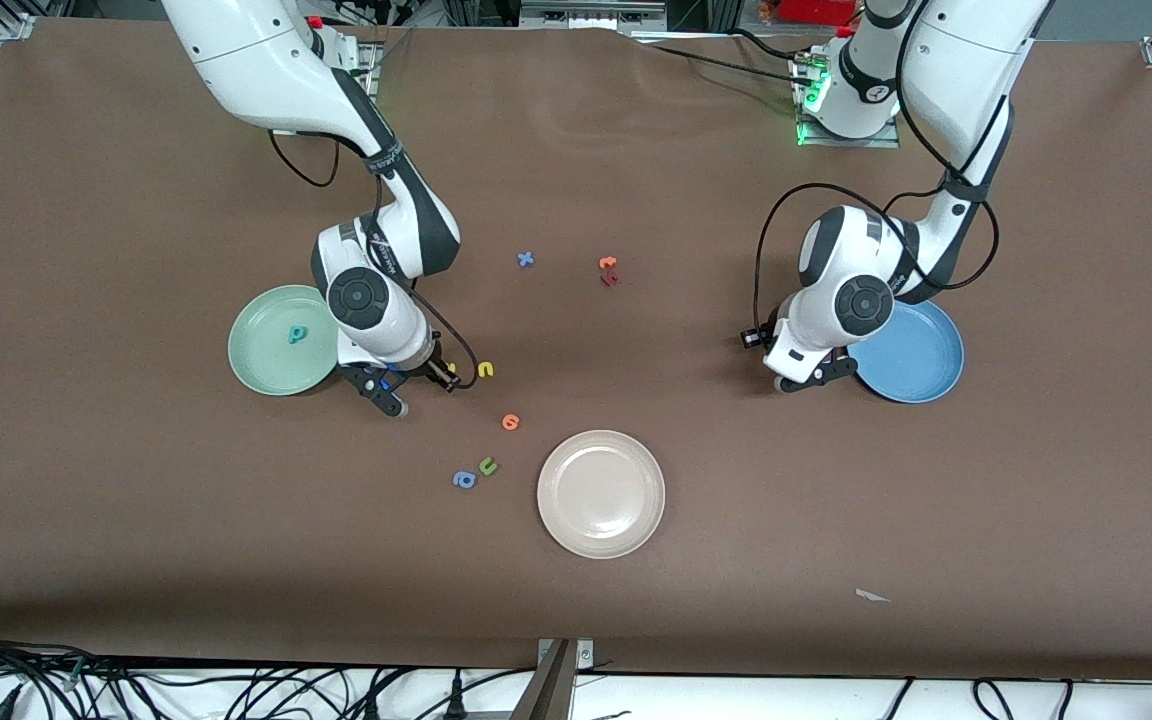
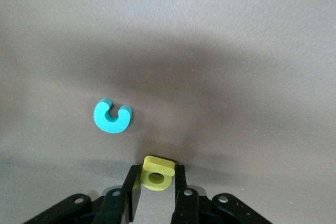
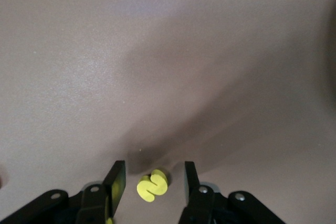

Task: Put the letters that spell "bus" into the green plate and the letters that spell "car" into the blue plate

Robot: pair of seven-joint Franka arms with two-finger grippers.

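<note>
**A:** What do the wrist views give that the front view doesn't?

**B:** The letters at the fingers. In the front view the left gripper (image 1: 814, 378) sits under its own wrist. The left wrist view shows that gripper (image 2: 156, 167) pinching the yellow "a" (image 2: 155, 178) from both sides. The cyan "c" (image 2: 112, 116) lies flat on the table (image 2: 236, 51) near it. I can't find the "c" in the front view.

**A:** And the right one?

**B:** In the right wrist view the right gripper (image 3: 154, 167) is spread. The yellow "s" (image 3: 152, 185) lies between the fingers (image 3: 118, 179) with a gap on each side. In the front view that "s" is only a yellow speck at the fingertips.

**A:** Where are the plates? Read the front view as a dial, twelve toward the bases.

**B:** The green plate (image 1: 256, 365) is at about nine o'clock from the right gripper (image 1: 421, 385), just beside it, with the cyan "p" (image 1: 297, 334) in it. The yellow "u" (image 1: 485, 370) lies close at three o'clock. The blue plate (image 1: 921, 365) is at three o'clock from the left gripper, and the wrist overlaps its rim.

**A:** How much room is there?

**B:** From the right gripper, an orange letter (image 1: 510, 421) and the cream plate (image 1: 601, 493) are at four o'clock. A green "u" (image 1: 487, 466) and a blue "a" (image 1: 464, 480) are at five. Brown tabletop runs from both grippers to six o'clock, and the table edges are well apart from them.
</note>
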